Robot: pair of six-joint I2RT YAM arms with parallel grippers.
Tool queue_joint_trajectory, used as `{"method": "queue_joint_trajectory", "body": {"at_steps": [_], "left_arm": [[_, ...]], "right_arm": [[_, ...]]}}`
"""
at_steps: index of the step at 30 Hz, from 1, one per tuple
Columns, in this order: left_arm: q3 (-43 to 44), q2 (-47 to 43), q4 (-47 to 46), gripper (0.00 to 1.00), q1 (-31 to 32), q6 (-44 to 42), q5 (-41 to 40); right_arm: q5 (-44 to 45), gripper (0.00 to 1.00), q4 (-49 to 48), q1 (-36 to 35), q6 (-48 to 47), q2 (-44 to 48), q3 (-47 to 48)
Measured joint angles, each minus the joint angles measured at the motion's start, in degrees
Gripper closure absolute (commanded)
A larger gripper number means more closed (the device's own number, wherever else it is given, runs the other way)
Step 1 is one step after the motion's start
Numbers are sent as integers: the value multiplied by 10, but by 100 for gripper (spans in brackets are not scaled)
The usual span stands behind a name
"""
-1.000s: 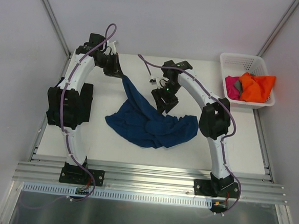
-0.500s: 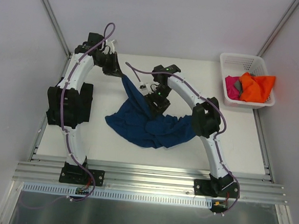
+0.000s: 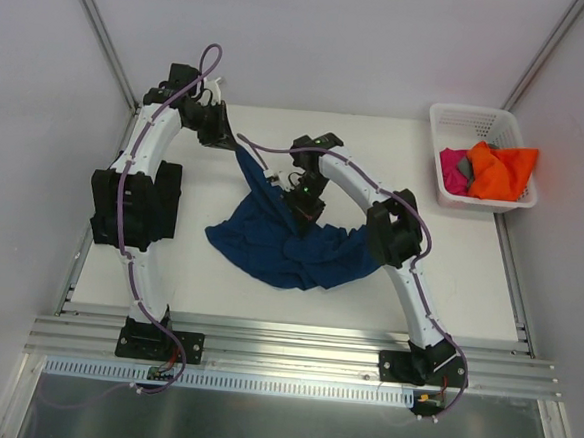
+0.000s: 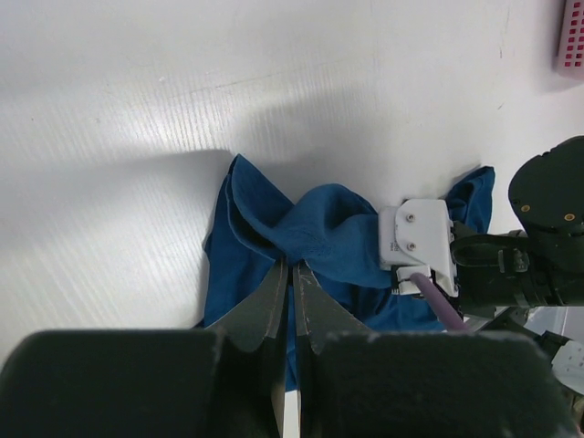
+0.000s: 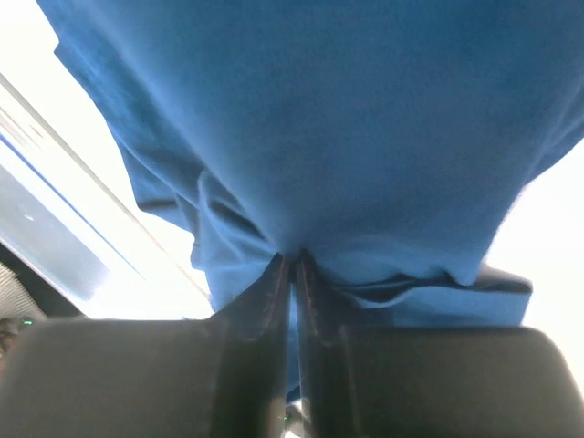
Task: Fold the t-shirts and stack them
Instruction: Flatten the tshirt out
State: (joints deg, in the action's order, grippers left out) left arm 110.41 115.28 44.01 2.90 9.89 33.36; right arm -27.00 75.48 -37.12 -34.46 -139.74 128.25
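A navy blue t-shirt (image 3: pixel 270 243) lies crumpled in the middle of the white table (image 3: pixel 440 259). One end of it rises in a taut strip toward the far left. My left gripper (image 3: pixel 235 143) is shut on that end; in the left wrist view its fingertips (image 4: pixel 292 265) pinch the blue cloth (image 4: pixel 328 228). My right gripper (image 3: pixel 295 204) sits over the shirt's upper middle. In the right wrist view it (image 5: pixel 292 255) is shut on a gathered fold of the blue cloth (image 5: pixel 347 109).
A white lattice basket (image 3: pixel 484 122) stands at the far right corner. It holds an orange shirt (image 3: pixel 501 168), a magenta one (image 3: pixel 452 166) and a bit of grey cloth (image 3: pixel 464 169). The right arm's white wrist part (image 4: pixel 417 242) shows beside the shirt.
My right gripper has moved left and down onto the shirt and shut on a fold of it. The left gripper has kept its hold in place.
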Motion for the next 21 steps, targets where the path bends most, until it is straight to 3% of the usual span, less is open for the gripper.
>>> {"method": "queue_joint_trajectory", "body": {"at_steps": [11,21], "left_arm": [[0,0,0,100,0,0,-9],[0,0,0,100,4,1,-2]], "right_arm": [[21,99,2,44,-1,49,-5],[76,100,-12,207,12,144,28]]}}
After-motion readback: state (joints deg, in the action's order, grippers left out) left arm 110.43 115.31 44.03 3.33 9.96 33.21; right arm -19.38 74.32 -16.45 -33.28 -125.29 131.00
